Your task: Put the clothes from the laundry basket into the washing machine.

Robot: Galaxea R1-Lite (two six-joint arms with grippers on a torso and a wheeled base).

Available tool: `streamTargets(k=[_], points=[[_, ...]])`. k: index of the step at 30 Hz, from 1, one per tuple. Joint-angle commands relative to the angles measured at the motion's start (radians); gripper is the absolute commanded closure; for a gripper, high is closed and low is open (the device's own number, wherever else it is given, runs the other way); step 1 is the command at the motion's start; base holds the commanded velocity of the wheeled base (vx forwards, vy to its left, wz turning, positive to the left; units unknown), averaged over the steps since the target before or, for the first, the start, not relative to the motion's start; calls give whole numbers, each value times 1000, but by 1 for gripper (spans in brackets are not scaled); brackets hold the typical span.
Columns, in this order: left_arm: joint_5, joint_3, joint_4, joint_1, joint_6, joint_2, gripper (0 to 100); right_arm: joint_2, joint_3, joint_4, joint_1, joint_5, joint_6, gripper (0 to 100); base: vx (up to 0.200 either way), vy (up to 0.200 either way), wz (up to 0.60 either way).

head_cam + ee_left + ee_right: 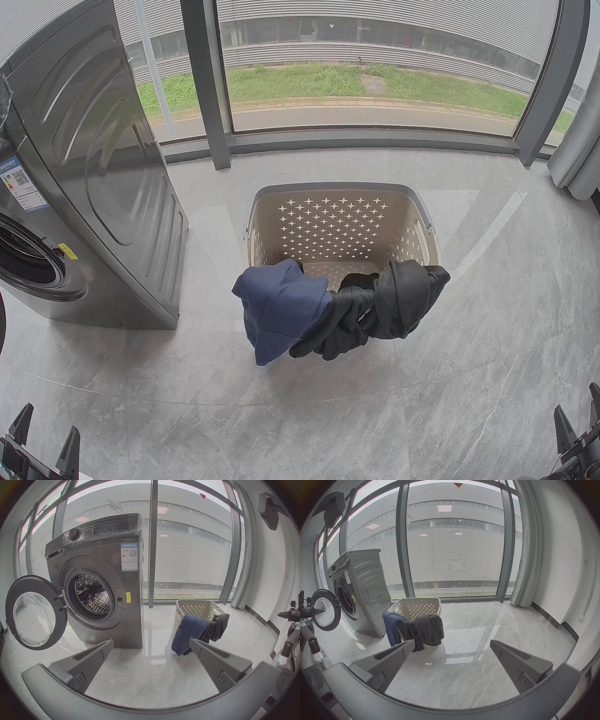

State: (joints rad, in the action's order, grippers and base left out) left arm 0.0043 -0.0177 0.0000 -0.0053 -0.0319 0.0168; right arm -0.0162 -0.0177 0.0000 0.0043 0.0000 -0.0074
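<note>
While both arms sit low at the near edge of the scene, the left claw [151,645] stands wide open with nothing between its fingers, and the right claw [451,645] is likewise spread wide and empty. Pale grey marble-patterned floor tiles [312,425] lie between them and the laundry, which is well apart from both. A dark blue cloth garment [281,306] hangs over the near rim of the beige perforated plastic laundry basket [340,231], touching a twisted black garment [387,300] draped over the same rim to its right. To the left of the basket stands the dark grey front-loading washing machine [106,156]; its round glass door [34,612] is swung fully open, baring the steel drum [90,594]. Tall window panes [375,62] rise behind, with a pale curtain [578,150] at the far right.
</note>
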Motion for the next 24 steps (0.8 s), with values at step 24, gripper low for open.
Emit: streamTargets(k=[24], points=[[0, 16, 0, 1, 0, -12, 0, 15, 16, 0, 0, 0, 0, 0, 0, 0, 0]])
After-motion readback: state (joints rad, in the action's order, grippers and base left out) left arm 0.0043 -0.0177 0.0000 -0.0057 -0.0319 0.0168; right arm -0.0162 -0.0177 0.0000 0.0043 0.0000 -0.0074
